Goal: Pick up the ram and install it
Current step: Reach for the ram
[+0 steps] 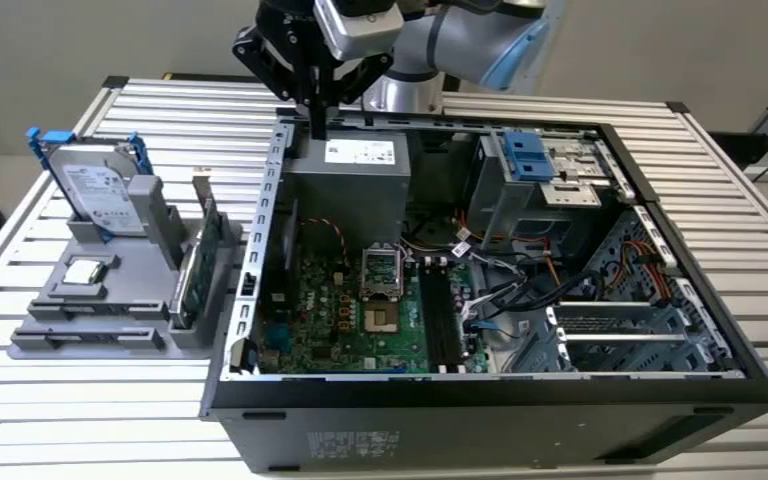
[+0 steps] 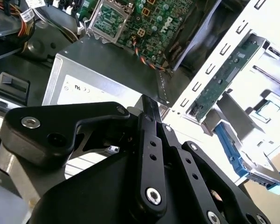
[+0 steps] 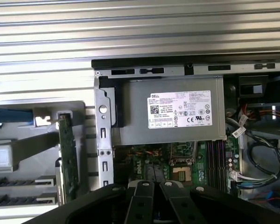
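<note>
End effector (image 1: 317, 133) seemingly closed over power supply (image 1: 351, 185); exterior view shows hard drive (image 1: 97, 190) off to the left.

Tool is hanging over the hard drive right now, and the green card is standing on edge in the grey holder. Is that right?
Not quite: the exterior view shows the tool hanging over the edge of the power supply in the case, not over the hard drive. The rest holds: the green card stands on edge in the grey holder.
</note>
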Motion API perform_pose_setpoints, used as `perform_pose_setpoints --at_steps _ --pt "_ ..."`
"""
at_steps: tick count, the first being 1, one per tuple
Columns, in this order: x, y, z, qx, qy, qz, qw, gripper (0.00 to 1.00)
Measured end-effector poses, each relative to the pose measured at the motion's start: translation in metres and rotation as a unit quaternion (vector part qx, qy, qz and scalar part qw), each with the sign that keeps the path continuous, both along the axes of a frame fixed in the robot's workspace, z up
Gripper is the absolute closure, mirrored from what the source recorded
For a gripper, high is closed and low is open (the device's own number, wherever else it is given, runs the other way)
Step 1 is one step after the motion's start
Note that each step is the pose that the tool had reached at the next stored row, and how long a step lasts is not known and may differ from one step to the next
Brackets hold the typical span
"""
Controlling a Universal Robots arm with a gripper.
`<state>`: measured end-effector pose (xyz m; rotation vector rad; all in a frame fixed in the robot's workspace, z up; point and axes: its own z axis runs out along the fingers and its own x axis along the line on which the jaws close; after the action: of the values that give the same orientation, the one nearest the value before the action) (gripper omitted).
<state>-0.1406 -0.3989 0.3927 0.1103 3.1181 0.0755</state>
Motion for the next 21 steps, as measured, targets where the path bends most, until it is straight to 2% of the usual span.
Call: perform_pose_setpoints --at_steps 17,21 --pt "-0.0118 0.0000 -0.0001 0.0000 0.0000 0.000 1.0000 1.00" --pt "-0.0124 0.0000 -0.0001 0.0001 -0.0001 0.000 1.0000 1.00"
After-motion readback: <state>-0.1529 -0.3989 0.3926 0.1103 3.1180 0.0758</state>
